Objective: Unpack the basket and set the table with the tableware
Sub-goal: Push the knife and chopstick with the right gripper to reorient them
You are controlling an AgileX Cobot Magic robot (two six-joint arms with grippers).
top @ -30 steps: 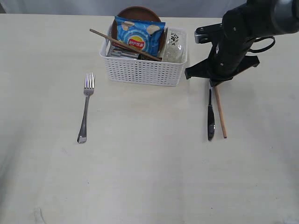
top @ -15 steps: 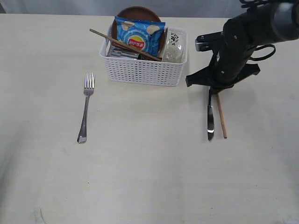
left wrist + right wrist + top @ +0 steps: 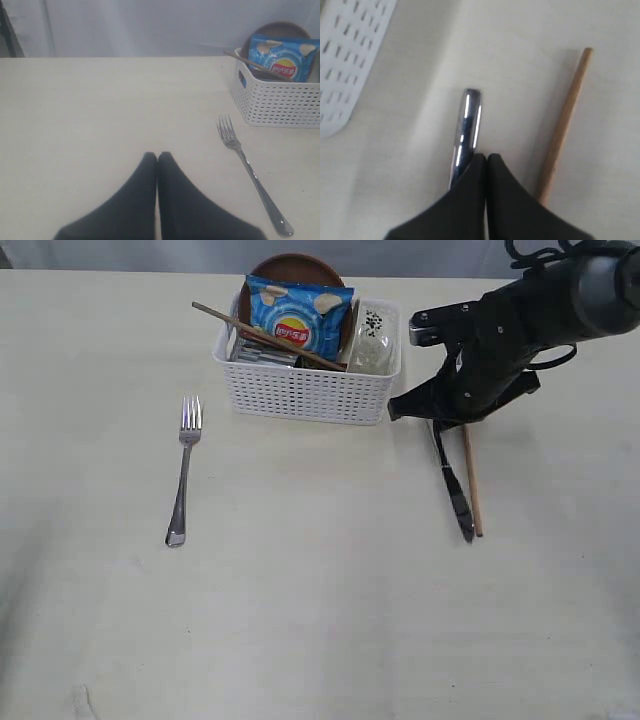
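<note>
The white perforated plastic basket [image 3: 305,395] stands on the pale cream table [image 3: 320,620], with a steel fork [image 3: 183,475] to its left and a steel knife [image 3: 453,485] beside a thin wooden chopstick [image 3: 472,485] to its right. The right gripper [image 3: 486,157], fingers pressed together and empty, sits over the knife. The left gripper [image 3: 158,156] is likewise closed and raised well away from the fork.

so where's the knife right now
In the exterior view the knife lies on the right side of the table, right of the basket, close beside the wooden chopstick, its far end under the shut right gripper.
</note>
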